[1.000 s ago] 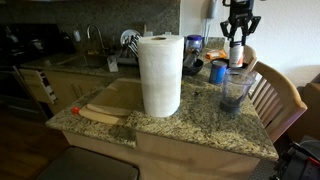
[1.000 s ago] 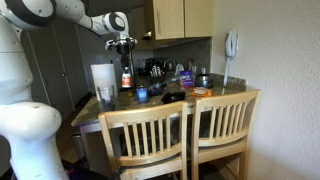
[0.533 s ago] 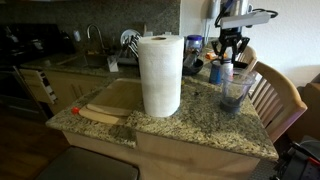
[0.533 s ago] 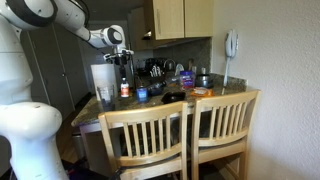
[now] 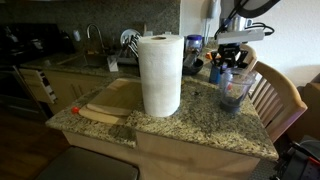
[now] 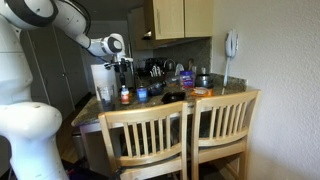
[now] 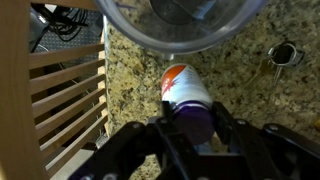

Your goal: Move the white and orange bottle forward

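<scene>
Granite counter [image 5: 190,125] — white and orange bottle [image 7: 186,92] tight between fingers [image 7: 162,140]

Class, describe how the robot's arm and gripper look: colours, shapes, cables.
The white robot arm is built of thick, rounded segments with dark rings at the joints. Its black gripper has two blocky dark fingers. Black cables loop by the wrist.
</scene>
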